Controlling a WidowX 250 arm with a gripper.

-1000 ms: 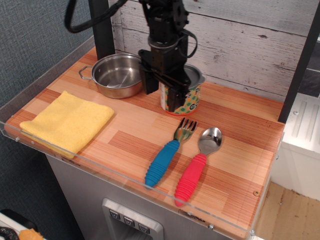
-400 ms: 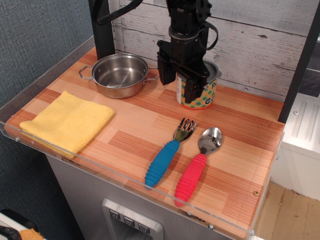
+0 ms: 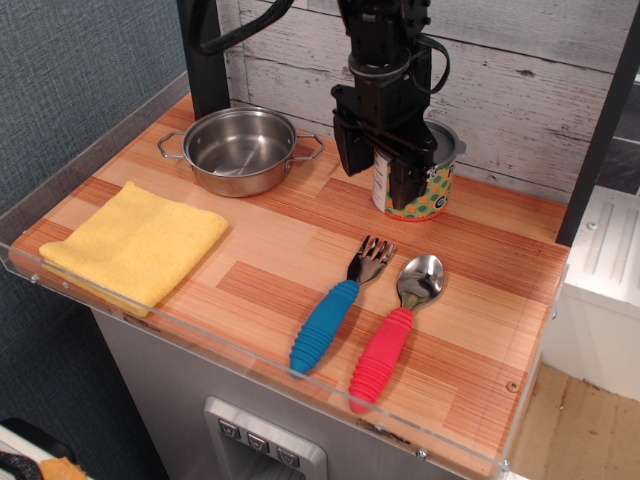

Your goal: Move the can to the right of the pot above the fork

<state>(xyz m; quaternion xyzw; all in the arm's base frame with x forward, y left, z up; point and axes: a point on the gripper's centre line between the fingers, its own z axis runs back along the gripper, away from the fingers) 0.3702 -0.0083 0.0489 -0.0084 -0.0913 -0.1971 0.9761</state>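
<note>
The can [image 3: 432,186], with a grey lid and an orange-dotted green label, stands upright at the back of the table, to the right of the shiny steel pot [image 3: 240,150]. My gripper [image 3: 372,186] comes down from above and is open at the can, one black finger on each side. Its fingers hide the can's left part. I cannot tell whether the can's base touches the wood. The fork [image 3: 336,306], with a ribbed blue handle, lies in front of the can and a little to its left, tines pointing toward the back.
A spoon [image 3: 396,326] with a ribbed red handle lies right of the fork. A folded yellow cloth [image 3: 135,243] lies at the front left. A clear raised rim [image 3: 250,352] edges the table. A plank wall [image 3: 520,70] and black posts stand behind.
My gripper has pushed the can to the right and slightly back, away from the pot. The pot's right handle, hidden before, now shows. The fork, spoon and cloth have not moved.
</note>
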